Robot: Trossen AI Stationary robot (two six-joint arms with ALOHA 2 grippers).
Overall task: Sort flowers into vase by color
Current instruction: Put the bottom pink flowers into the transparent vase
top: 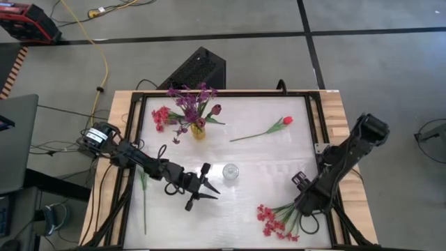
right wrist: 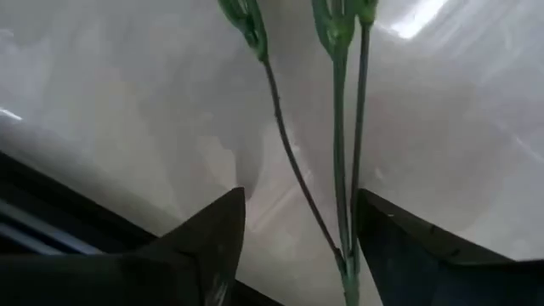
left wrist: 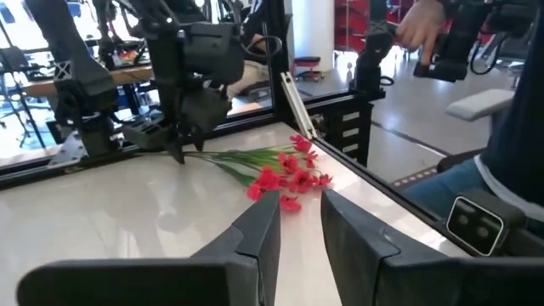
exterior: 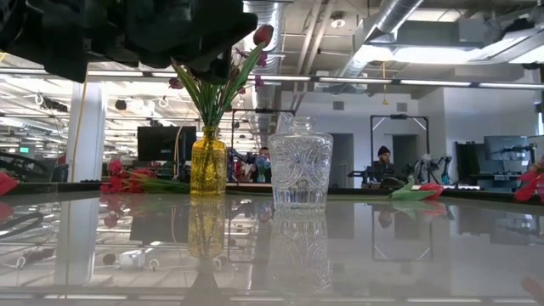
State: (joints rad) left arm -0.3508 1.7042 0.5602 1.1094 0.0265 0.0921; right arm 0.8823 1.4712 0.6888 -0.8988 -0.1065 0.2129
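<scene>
- The right gripper (top: 307,203) sits low over the stalks of the red-pink sprig (top: 276,219) lying at the table's near right corner; its fingers stand wide apart with the thin stems between them, nothing clamped
- To grip well, I'd close on the bunched stalks, not the blossoms
- The left gripper (top: 200,188) waits near the clear glass vase (top: 231,171), fingers a little apart, empty
- Yellow vase (top: 198,130) already holds purple sprigs; a red tulip (top: 277,126) lies apart
</scene>
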